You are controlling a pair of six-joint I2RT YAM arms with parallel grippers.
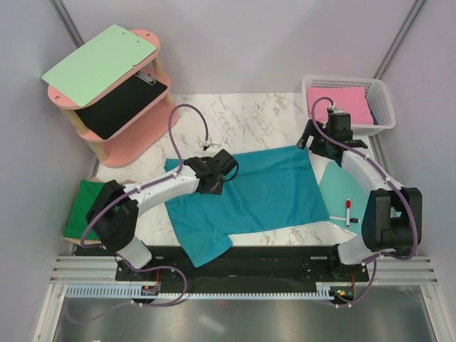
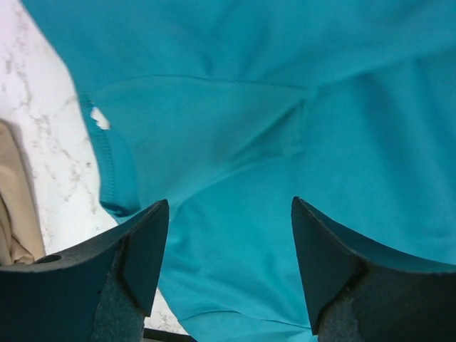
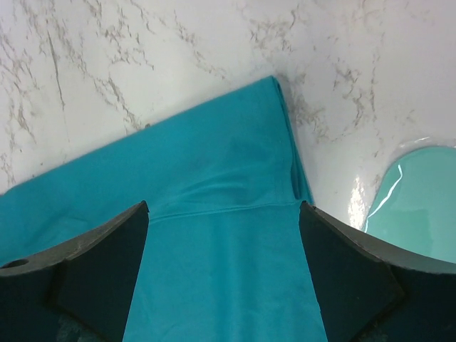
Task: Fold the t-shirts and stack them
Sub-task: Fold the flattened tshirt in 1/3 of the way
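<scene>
Working on teal shirt (image 1: 249, 192): lying spread across table (image 1: 249, 121), mostly flat, near left part drooping over the near edge. Judging step as early folding of this shirt, with stacking not yet begun. Noting green shirt (image 1: 87, 206) lying off at the left beside the left arm's base, well apart from both grippers.

Hovering left gripper (image 1: 219, 171) over shirt's far left part, by a sleeve. Jaws standing wide, gripping nothing. Seeing mostly cloth beyond the fingers (image 2: 142, 249) in wrist view; cannot tell whether pads are touching it. Hovering right gripper (image 1: 313, 139) over far right corner, jaws gaping fully, holding nothing. Corner lying free on the marble below.

Expecting next move to be calling for:
- lowering onto an edge
- pinching through every layer at that spot
- carrying both ends over together, so as to be keeping the fold line straight

Guessing at uneven lift dragging the drooping part further off the table.

Noting cloth:
- thin, matte and soft
- creasing in shallow ridges
- stitched hem running round the sleeve
- far right corner looking doubled, straight seam line crossing it

Noting table: glossy white marble pattern, grey veining, probably letting cloth slide.

Noting board (image 1: 342, 192): rigid, shiny, round-cornered, paler teal. Lying just beside shirt's right edge, carrying a marker (image 1: 348, 211).

Noting fingers: dark, wedge-shaped, grainy inside faces.
</scene>
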